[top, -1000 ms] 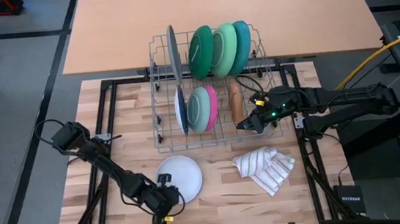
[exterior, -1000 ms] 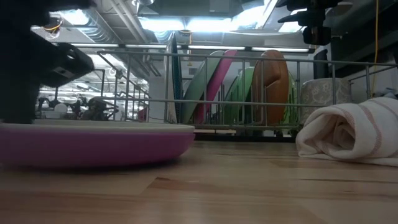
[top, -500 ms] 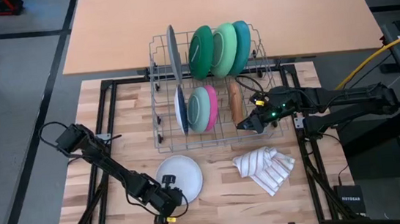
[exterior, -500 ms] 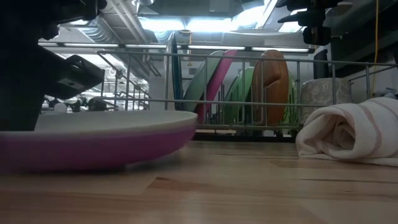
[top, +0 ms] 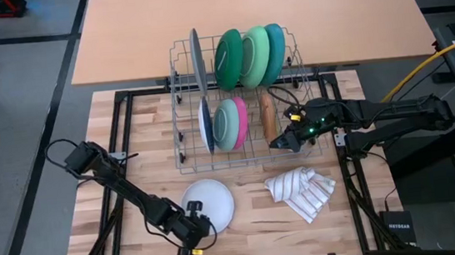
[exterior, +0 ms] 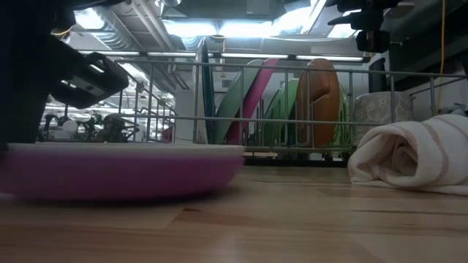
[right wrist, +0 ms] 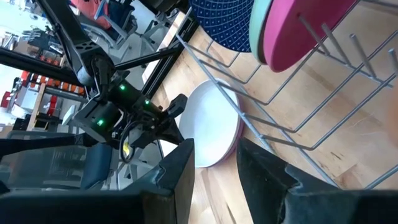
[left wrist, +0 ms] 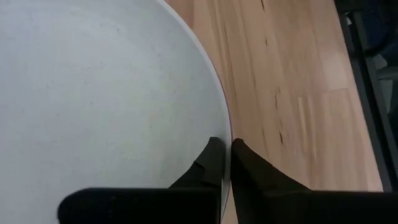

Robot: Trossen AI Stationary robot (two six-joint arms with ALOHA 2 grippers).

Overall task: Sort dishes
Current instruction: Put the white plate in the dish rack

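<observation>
Left gripper (top: 193, 223) now pinches white plate (top: 210, 203) rim, plate shifted right; right gripper (top: 283, 141) spread by rack (top: 238, 101).

A silver wire dish rack (top: 186, 144) stands on the light butcher-block wooden desk (top: 261, 216), towards its far side. In front of the rack and to its right, a crumpled white cloth with dark stripes (top: 301, 191) lies on the wood, apart from the rack. Beyond the desk sits a larger plain tan tabletop (top: 242, 13). A yellow cable (top: 422, 65) runs along the right edge. In the low view, the cloth (exterior: 413, 155) shows at the right, with the rack's wires (exterior: 292, 69) behind.
</observation>
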